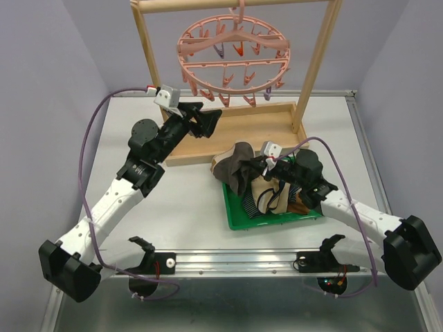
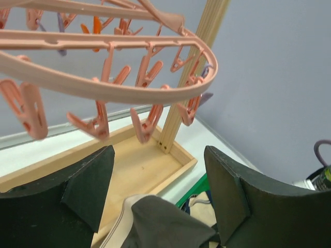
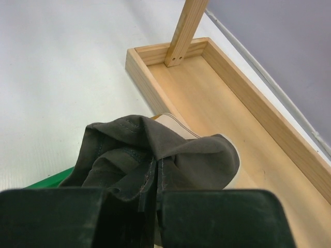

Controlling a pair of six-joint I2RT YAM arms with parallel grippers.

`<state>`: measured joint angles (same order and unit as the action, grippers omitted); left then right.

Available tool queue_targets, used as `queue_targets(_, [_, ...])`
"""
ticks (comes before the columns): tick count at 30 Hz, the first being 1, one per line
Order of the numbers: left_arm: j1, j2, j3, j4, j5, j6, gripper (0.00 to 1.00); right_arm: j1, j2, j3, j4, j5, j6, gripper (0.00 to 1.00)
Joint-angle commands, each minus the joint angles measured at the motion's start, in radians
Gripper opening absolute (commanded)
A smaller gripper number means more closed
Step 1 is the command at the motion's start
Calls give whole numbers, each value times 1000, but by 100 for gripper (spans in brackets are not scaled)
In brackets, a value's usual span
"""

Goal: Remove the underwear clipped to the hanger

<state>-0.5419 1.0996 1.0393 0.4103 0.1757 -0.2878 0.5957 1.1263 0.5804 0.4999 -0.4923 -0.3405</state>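
Note:
The pink ring hanger hangs by its hook from the wooden frame's top bar, and the clips I can see on it are bare. My left gripper is open just below its near rim, with nothing between the fingers. My right gripper is shut on the brown underwear with a beige waistband. I hold that underwear bunched above the green tray's far edge. More underwear, beige and navy checked, lies piled in the tray.
The green tray sits at centre right, in front of the wooden frame's box base. The frame's two posts rise at either end of the base. A purple cable loops round each arm.

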Motion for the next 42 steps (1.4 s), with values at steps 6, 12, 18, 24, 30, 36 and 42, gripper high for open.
queue_targets(6, [2, -214, -177, -114, -27, 128, 81, -5, 7, 111, 25, -54, -14, 0])
queue_targets(12, [2, -360, -349, -101, -7, 148, 81, -5, -16, 150, -73, -71, -25, 1])
queue_targets(18, [-1, -495, -528, -8, 100, 179, 81, -5, -29, 171, -144, -77, -37, 1])
queue_targets(24, [0, -592, -607, 31, 201, 197, 82, -5, -94, 196, -213, -49, -66, 1])
queue_targets(30, [-44, -529, -650, 153, 361, 208, 82, -5, -123, 260, -271, -77, -6, 0])
queue_targets(36, [-206, -328, -581, 214, 226, 347, 82, -5, -146, 308, -276, -118, 106, 1])
queue_targets(42, [-314, -98, -475, 338, 38, 456, 82, -4, -186, 318, -287, -167, 167, 1])
